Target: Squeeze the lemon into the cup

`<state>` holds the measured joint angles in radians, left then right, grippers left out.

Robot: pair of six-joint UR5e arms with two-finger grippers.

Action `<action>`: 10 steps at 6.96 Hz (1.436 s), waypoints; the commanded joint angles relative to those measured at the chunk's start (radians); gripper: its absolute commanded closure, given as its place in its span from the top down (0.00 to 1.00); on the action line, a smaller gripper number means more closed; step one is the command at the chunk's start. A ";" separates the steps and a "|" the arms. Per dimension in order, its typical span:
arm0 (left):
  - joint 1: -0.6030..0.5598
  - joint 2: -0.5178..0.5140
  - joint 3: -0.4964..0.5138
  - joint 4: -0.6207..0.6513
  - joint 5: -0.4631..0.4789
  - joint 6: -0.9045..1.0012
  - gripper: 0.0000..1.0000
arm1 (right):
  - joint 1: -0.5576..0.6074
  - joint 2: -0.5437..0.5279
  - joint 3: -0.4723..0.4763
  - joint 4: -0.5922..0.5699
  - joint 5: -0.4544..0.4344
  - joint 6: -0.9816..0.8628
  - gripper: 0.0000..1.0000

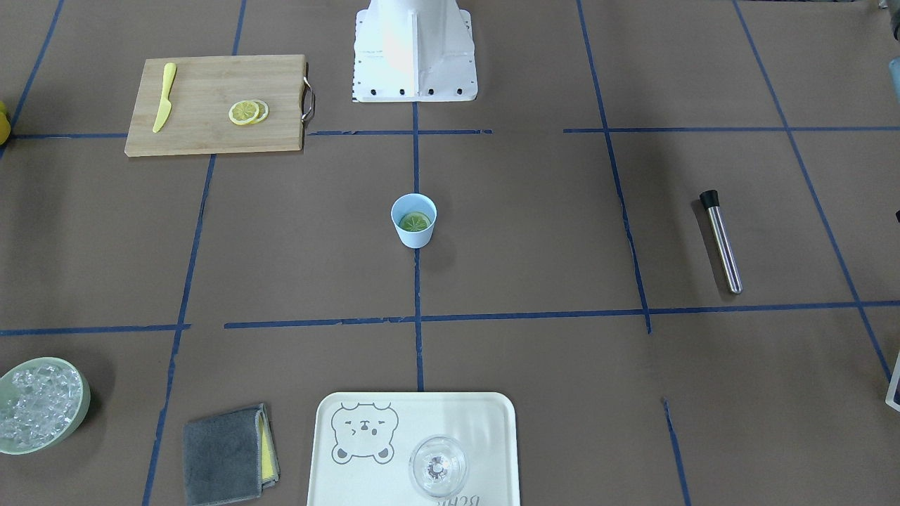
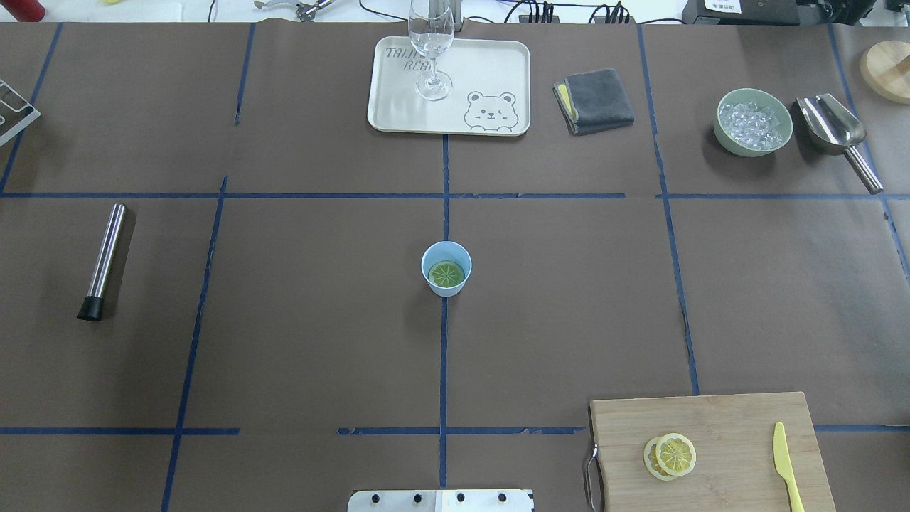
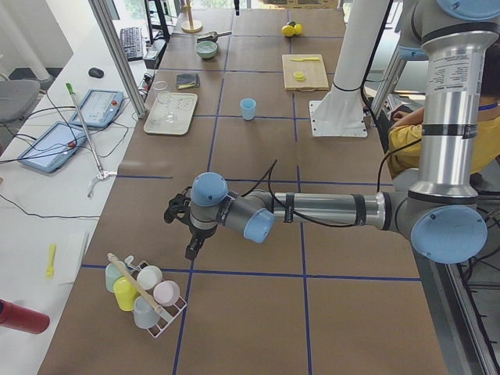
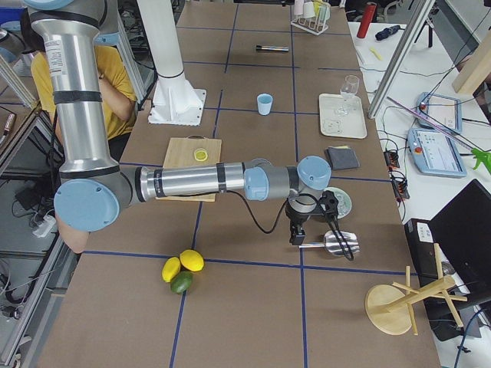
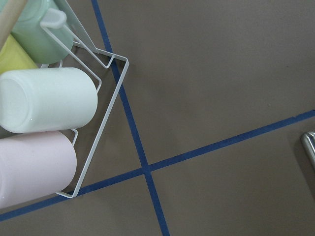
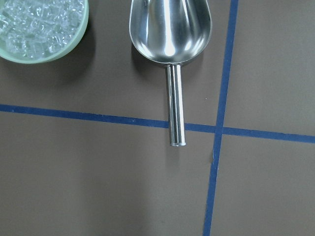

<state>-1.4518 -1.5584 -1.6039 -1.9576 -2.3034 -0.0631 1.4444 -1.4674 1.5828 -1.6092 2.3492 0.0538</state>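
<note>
One lime slice lies flat in the cup, mid-table on the centre tape line. Both arms sit well away: left gripper by the mug rack, right gripper over the metal scoop. Open or closed: both open.

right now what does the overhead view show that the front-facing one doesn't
Only overhead: the metal scoop and a round wooden disc, both far right. Only front-facing: the upright column of the white pedestal. Both: the cup mid-table with the lime lying inside it, the cutting board, the tray with the glass, the steel rod.
</note>
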 commanded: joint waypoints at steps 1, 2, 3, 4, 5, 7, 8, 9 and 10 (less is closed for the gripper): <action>0.001 -0.008 -0.117 0.263 -0.001 0.003 1.00 | -0.001 0.001 -0.015 0.002 0.001 0.000 1.00; 0.001 -0.009 -0.093 0.246 0.001 0.005 1.00 | -0.001 0.001 -0.030 0.000 0.001 -0.005 1.00; 0.001 -0.006 -0.078 0.183 0.001 0.003 1.00 | -0.002 -0.001 -0.024 0.012 0.001 -0.002 1.00; 0.002 -0.023 -0.049 0.189 -0.007 0.003 1.00 | -0.002 -0.002 -0.024 0.075 0.002 -0.005 1.00; 0.004 -0.022 -0.041 0.212 -0.036 0.003 1.00 | -0.002 -0.010 -0.035 0.098 0.001 0.000 1.00; 0.005 -0.046 -0.019 0.279 -0.039 0.081 1.00 | -0.002 -0.013 -0.073 0.126 0.001 0.000 1.00; 0.002 -0.125 -0.002 0.428 -0.037 0.113 1.00 | -0.002 -0.011 -0.072 0.127 0.001 0.001 1.00; -0.002 -0.118 -0.002 0.481 -0.039 0.211 1.00 | -0.001 -0.011 -0.070 0.127 0.005 0.001 1.00; -0.002 -0.115 0.008 0.480 -0.041 0.238 1.00 | -0.001 -0.011 -0.070 0.127 0.004 0.001 1.00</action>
<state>-1.4523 -1.6694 -1.6059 -1.5104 -2.3423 0.1180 1.4428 -1.4788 1.5128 -1.4827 2.3528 0.0549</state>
